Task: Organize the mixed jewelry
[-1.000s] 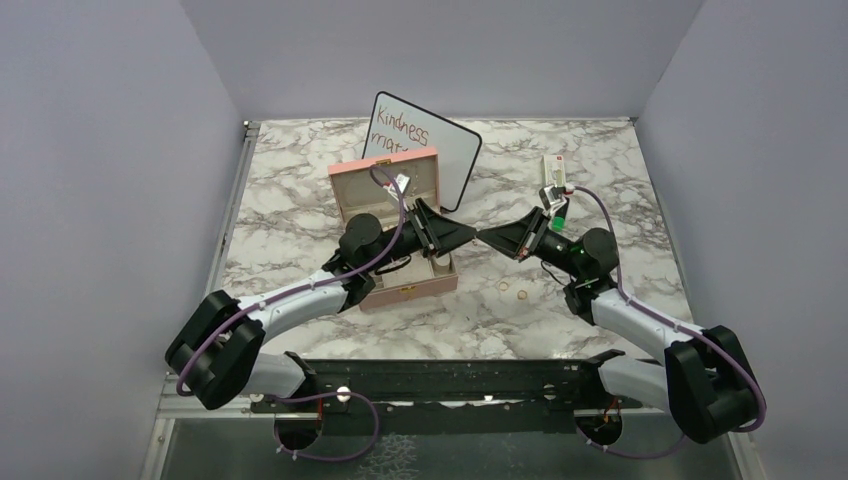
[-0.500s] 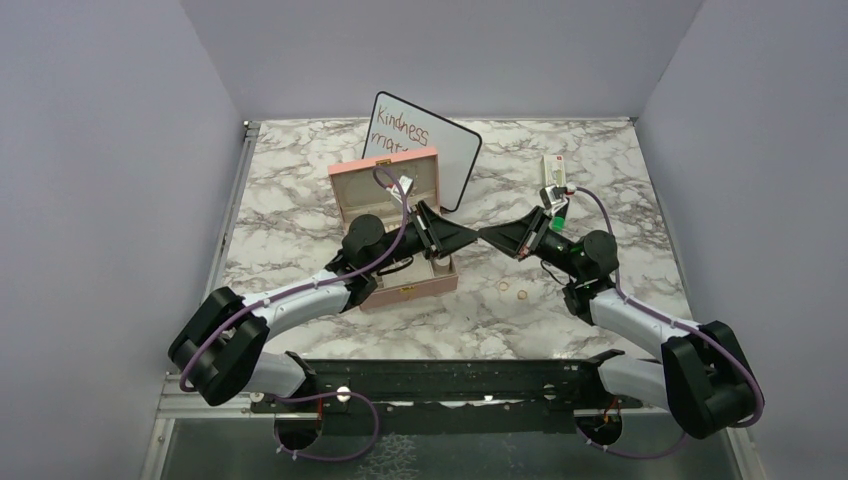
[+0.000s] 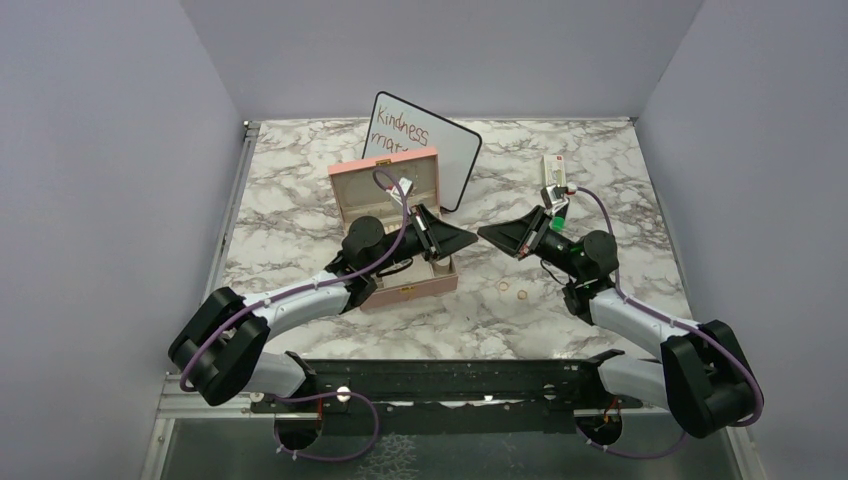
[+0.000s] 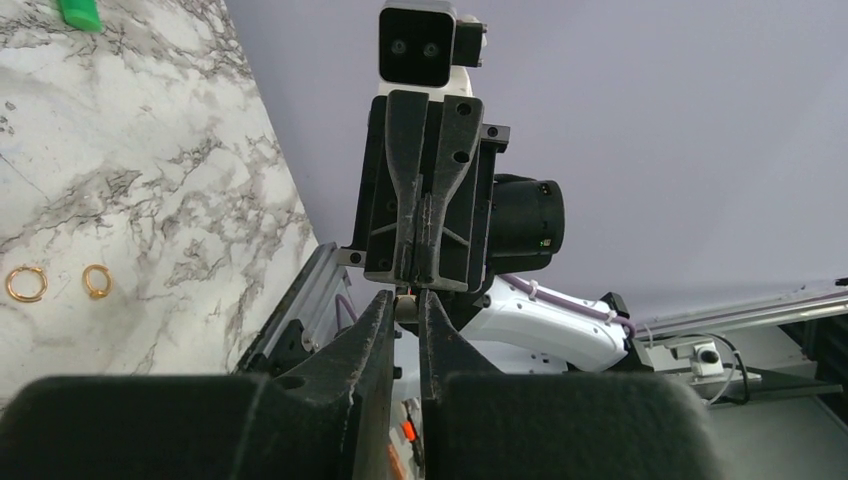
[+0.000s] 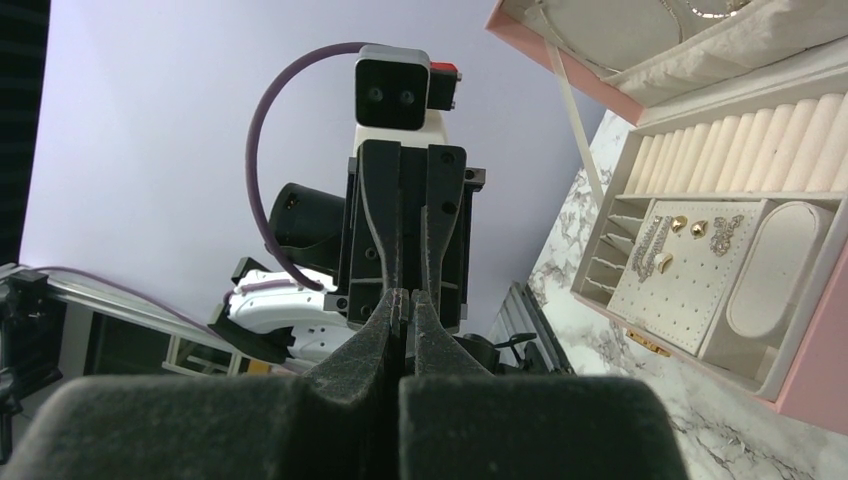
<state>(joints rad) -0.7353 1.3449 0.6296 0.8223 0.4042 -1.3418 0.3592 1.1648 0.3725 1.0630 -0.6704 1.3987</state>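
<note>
My left gripper [image 3: 474,239] and right gripper [image 3: 483,233] meet tip to tip in the air, just right of the open pink box [image 3: 405,292]. In the left wrist view my left gripper [image 4: 405,298] is shut on a tiny pale gold-coloured jewelry bit [image 4: 408,306] at its tips. My right gripper [image 5: 402,296] is shut, and nothing shows between its fingers. Two gold rings [image 3: 503,286] lie on the marble to the right of the box and also show in the left wrist view [image 4: 25,283]. Small gold earrings [image 5: 680,226] sit on the box's perforated pad.
A whiteboard with red writing [image 3: 440,150] leans behind the box's raised lid. A white-green packet [image 3: 555,190] lies at the back right, behind the right arm. The box's ring rolls [image 5: 740,140] and an oval cushion [image 5: 775,270] show in the right wrist view.
The two gripper tips, pressed together before, still meet. The left gripper's tip has dipped a little. The rings on the table have not moved.
</note>
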